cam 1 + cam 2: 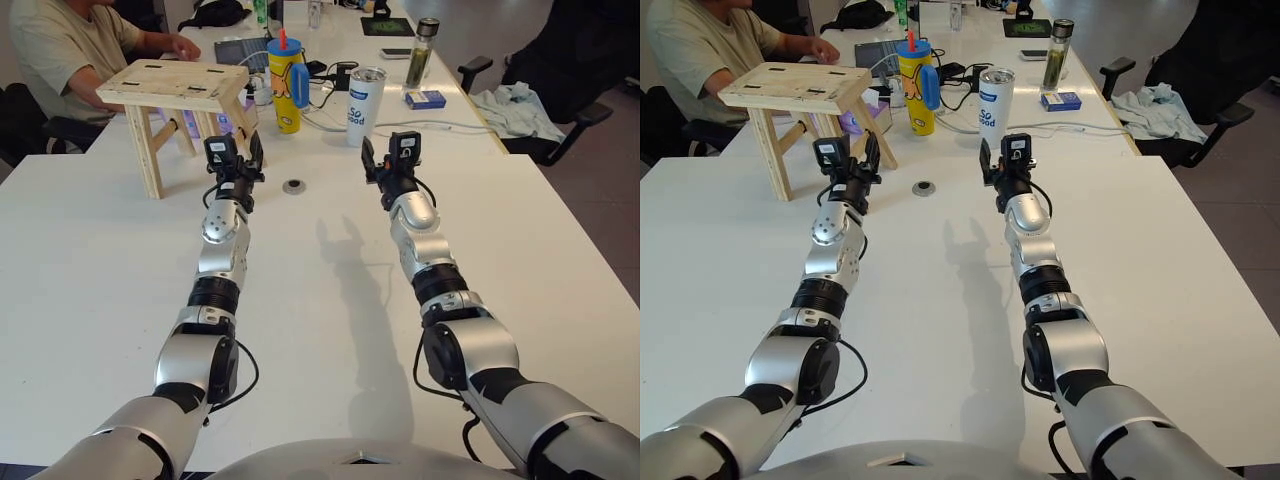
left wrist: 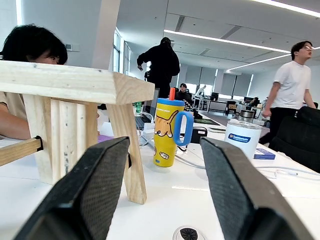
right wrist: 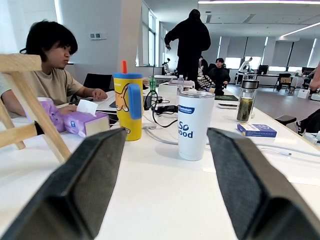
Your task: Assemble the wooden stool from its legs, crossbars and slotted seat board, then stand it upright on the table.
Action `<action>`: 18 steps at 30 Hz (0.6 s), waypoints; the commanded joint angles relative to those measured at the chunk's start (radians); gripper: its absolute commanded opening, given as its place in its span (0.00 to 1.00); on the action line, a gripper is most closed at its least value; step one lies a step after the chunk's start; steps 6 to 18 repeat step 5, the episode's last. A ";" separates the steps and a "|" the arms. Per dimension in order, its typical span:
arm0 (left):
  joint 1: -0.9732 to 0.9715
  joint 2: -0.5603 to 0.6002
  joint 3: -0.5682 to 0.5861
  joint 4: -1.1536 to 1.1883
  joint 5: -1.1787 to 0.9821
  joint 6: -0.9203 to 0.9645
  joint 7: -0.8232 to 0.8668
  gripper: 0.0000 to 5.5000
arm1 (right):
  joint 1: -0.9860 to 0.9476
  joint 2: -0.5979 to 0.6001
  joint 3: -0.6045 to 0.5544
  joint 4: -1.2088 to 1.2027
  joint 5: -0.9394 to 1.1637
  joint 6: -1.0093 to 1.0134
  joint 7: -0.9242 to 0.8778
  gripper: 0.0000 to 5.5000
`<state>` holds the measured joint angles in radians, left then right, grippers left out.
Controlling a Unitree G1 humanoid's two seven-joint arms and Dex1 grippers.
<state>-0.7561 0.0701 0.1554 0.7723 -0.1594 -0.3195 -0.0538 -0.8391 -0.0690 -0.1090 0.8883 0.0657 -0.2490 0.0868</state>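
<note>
The wooden stool (image 1: 180,95) stands upright and assembled at the far left of the white table (image 1: 90,260), its slotted seat board on top and its legs (image 2: 131,150) splayed. My left gripper (image 1: 236,160) hangs open just right of the stool's near right leg, holding nothing. Its dark fingers (image 2: 85,200) frame a yellow cup in the left wrist view. My right gripper (image 1: 388,160) is open and empty too, further right over bare table, facing a white tumbler (image 3: 195,125).
Behind the stool stand a yellow cup with a blue handle (image 1: 286,85), the white tumbler (image 1: 366,105), a tissue box (image 3: 82,122), cables and a glass bottle (image 1: 421,52). A round cable grommet (image 1: 294,186) sits between the grippers.
</note>
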 commanded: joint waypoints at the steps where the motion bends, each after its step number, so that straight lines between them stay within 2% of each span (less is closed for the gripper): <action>1: -0.059 0.015 0.013 0.066 0.010 -0.030 0.005 0.48 | -0.052 -0.023 -0.012 0.048 0.007 -0.018 0.023 0.55; 18: -0.073 0.010 0.017 0.104 0.017 -0.054 0.009 0.48 | -0.063 -0.037 -0.012 0.072 0.005 -0.031 0.036 0.55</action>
